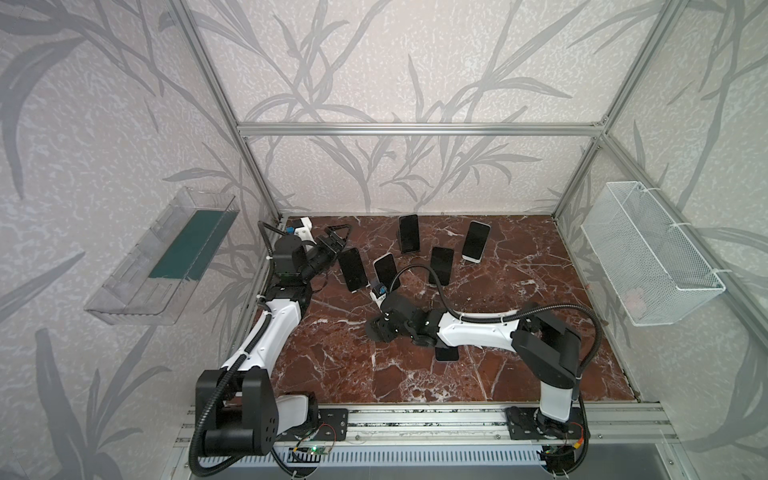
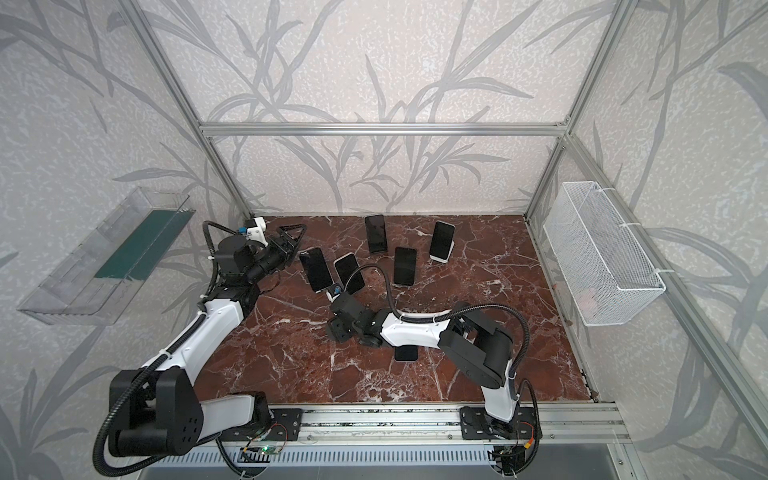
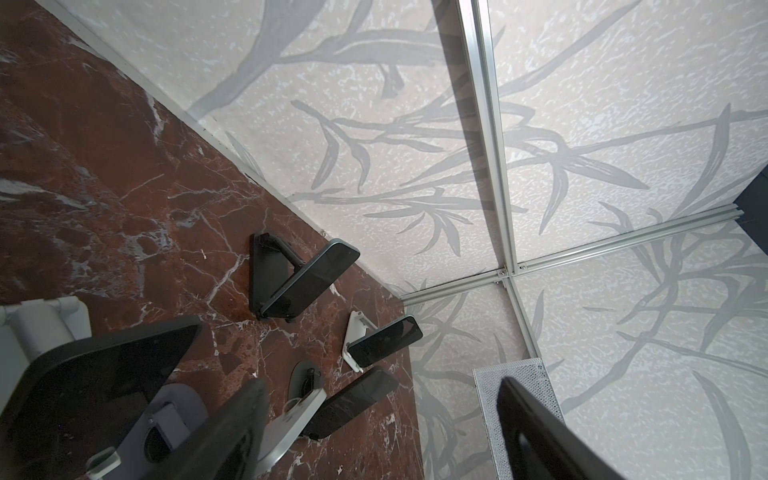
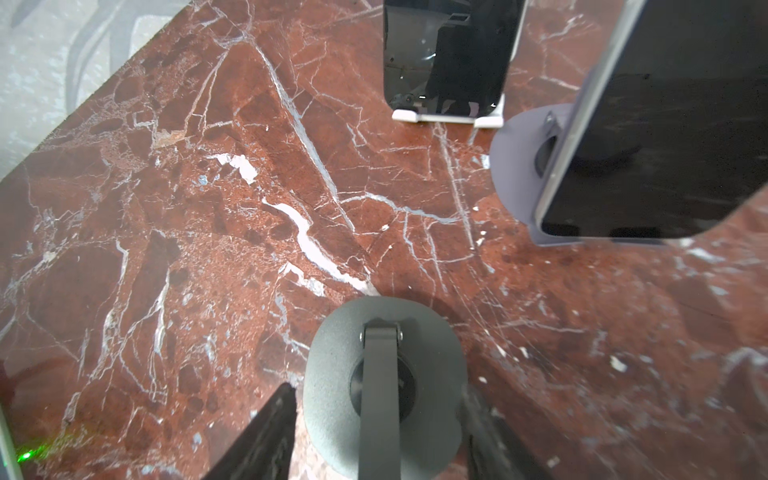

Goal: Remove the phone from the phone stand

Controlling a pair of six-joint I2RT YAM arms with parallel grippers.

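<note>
The right end effector (image 4: pixel 377 388) is closed on the grey base of an empty phone stand (image 4: pixel 332 374), one finger on each side. The phone (image 1: pixel 446 353) lies flat on the desk (image 1: pixel 332 374) to the right of it, under the right arm. The left end effector (image 1: pixel 337 237) is open and holds nothing.

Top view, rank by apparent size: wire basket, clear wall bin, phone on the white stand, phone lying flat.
1. Clear wall bin and wire basket: look alike, no ranking.
2. Phone on the white stand.
3. Flat phone, partly hidden under the right arm.
</note>
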